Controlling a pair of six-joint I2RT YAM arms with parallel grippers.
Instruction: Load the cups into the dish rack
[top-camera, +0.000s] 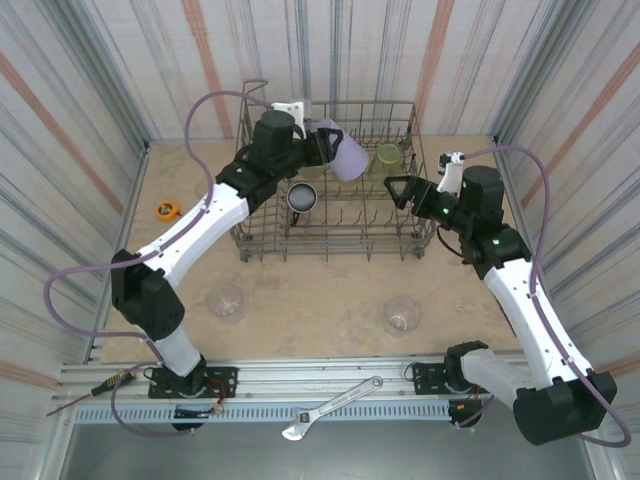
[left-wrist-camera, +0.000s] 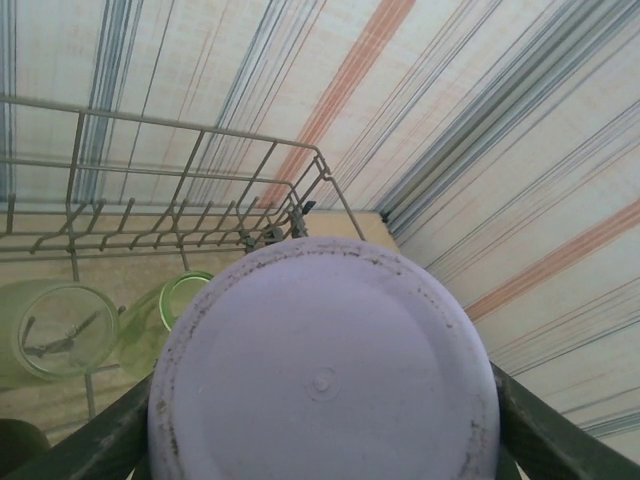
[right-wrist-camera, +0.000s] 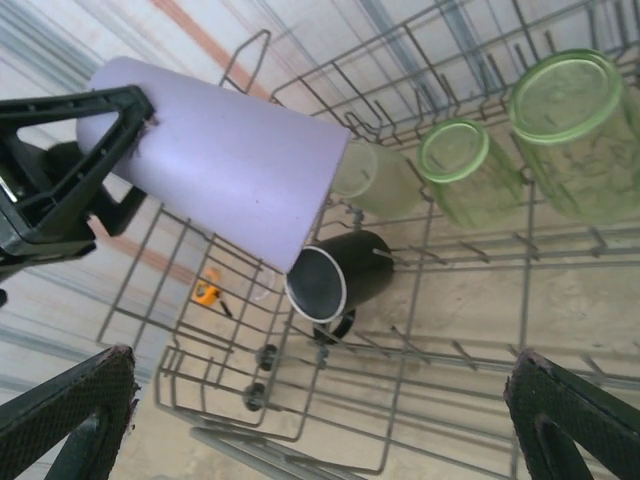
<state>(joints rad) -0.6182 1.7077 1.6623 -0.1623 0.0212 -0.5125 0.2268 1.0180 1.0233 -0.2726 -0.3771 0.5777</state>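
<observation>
- the lavender cup (top-camera: 347, 155) is off the table, held tilted on its side over the far part of the dish rack (top-camera: 330, 241).
- the left gripper (top-camera: 332, 150) has it clamped at the narrow base end. the jaws stand partly apart and the cup body fills the gap.
- the left wrist view alone shows the base face-on: a flat pale lilac disc with a small centre nub and dark specks around its edge. a dark finger (left-wrist-camera: 105, 445) sits at each lower corner beside it.
- the right wrist view shows the cup's flank: opaque, smooth and tapered, widening toward the mouth, which points away from the left wrist.
- in that view the mouth end overlaps the black cup (right-wrist-camera: 335, 280), which sits in the rack with a pale-rimmed opening. i cannot tell whether the two touch.
- three yellow-green cups (right-wrist-camera: 575, 125) sit among the tines at the rack's far side. the left wrist view catches two of them.
- the right gripper (top-camera: 400, 190) hangs at the rack's right end, jaws spread wide, with nothing between them.
- the top view alone shows two clear cups (top-camera: 226, 300) on the table between the rack and the arm bases, well apart.
- an orange tape measure (top-camera: 167, 209) lies left of the rack.
- a wrench (top-camera: 330, 408) rests on the near rail.
</observation>
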